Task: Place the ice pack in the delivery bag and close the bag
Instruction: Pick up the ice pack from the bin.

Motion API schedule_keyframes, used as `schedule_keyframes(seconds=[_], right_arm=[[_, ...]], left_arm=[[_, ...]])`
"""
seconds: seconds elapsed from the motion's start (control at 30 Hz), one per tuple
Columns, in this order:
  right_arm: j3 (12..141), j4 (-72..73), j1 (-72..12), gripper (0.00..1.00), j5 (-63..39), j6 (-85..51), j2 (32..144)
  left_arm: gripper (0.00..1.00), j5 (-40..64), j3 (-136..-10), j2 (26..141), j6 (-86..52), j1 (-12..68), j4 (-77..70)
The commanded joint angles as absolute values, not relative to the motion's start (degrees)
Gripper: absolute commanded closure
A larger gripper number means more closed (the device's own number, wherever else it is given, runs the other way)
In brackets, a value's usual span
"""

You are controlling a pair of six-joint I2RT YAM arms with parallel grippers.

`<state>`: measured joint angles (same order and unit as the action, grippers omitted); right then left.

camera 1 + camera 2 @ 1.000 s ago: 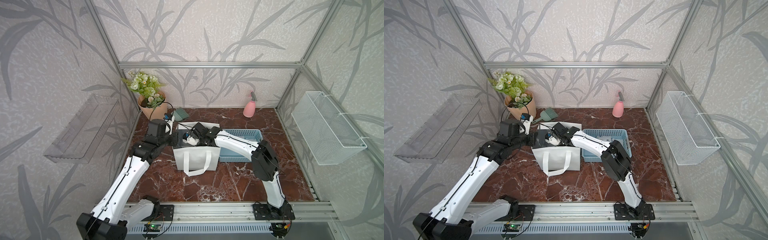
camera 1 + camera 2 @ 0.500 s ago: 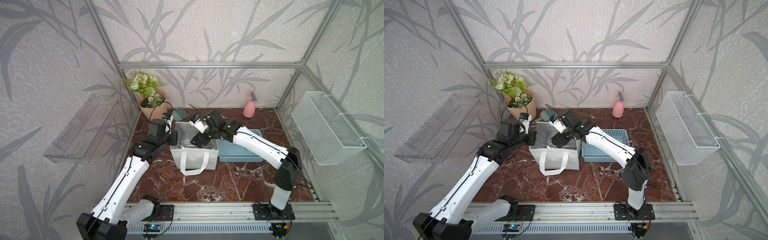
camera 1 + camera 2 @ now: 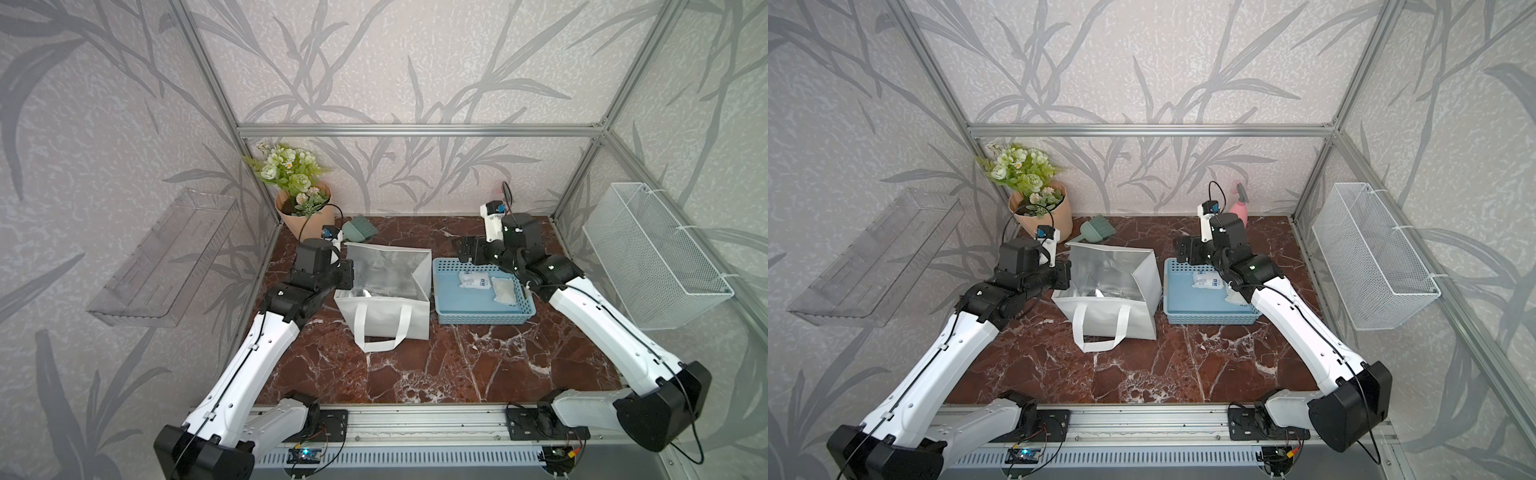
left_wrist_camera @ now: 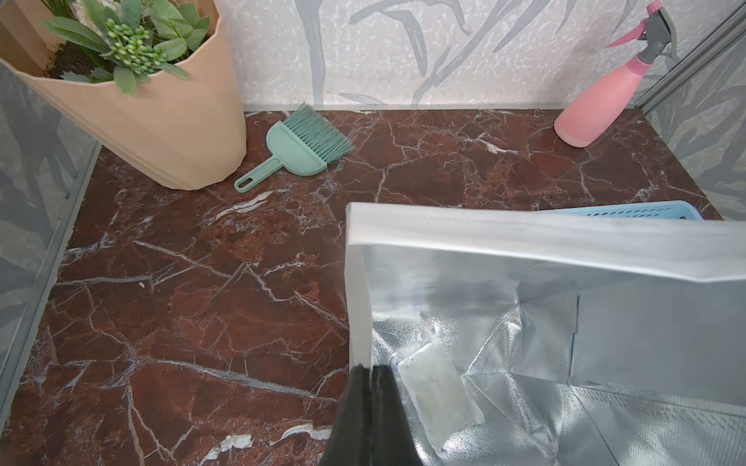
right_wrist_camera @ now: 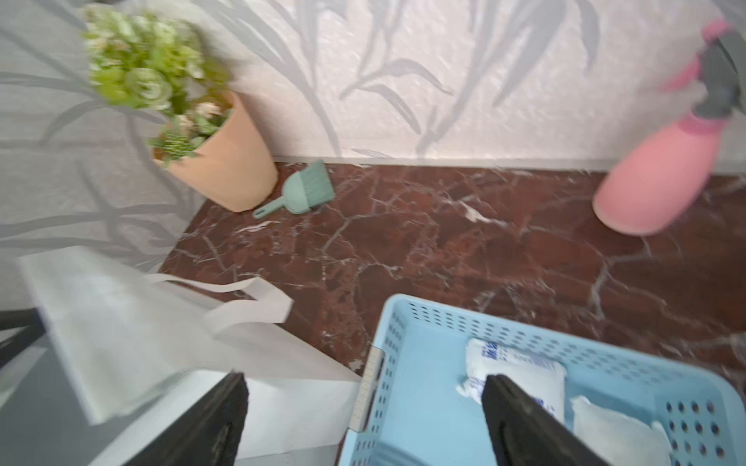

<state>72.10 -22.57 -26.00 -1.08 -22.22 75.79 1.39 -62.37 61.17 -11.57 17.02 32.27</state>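
Right now the boxy white non-woven delivery bag with shiny silver foil lining stands open-mouthed on the dark red marble surface, one white loop handle hanging down its front face. The left hand is clamped shut on the bag's side wall at the rim, its black fingers pinching the fabric edge. Inside, a flat white rectangular ice pack lies on the foil floor of the bag, close to the pinched wall (only the left wrist view shows it clearly). Just beside the bag sits a light-blue perforated plastic basket, and in it lie two further white pouches, a printed one and a plain one, side by side. The right hand hovers above the far end of that basket, near the gap between basket and bag, with its jaws spread wide and nothing between them. Against the back wall stand a peach-coloured pot of green and white flowers and a pink spray bottle, with a small teal hand brush lying flat next to the pot. A white wire-mesh basket hangs on one side wall and a clear plastic shelf on the opposite one.
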Motion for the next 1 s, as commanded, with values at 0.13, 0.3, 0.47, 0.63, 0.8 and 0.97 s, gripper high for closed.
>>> schedule_keyframes(seconds=[0.13,0.3,0.47,0.63,0.8,0.97], right_arm=[[64.85,-28.19,-17.99,0.07,5.43,-31.01,82.08],[63.82,-29.23,-14.5,0.07,8.33,-28.24,88.67],[65.65,-31.55,-11.68,0.07,9.93,-27.59,94.8],[66.98,-32.27,-9.66,0.07,8.12,-26.42,101.8],[68.86,-32.43,-9.67,0.08,6.78,-26.01,107.56],[68.81,-31.1,-10.02,0.15,4.26,-26.37,109.85]], left_arm=[[1.0,1.67,-62.16,59.8,-11.88,16.8,31.07],[1.0,1.86,-61.95,59.06,-11.99,16.79,31.29],[1.0,1.76,-61.99,58.9,-11.79,16.79,31.59],[1.0,1.89,-62.09,59.07,-11.6,16.79,31.55],[1.0,2.22,-62.29,59.5,-11.43,16.79,31.45],[1.0,2.02,-62.53,59.59,-11.3,16.79,31.74]])
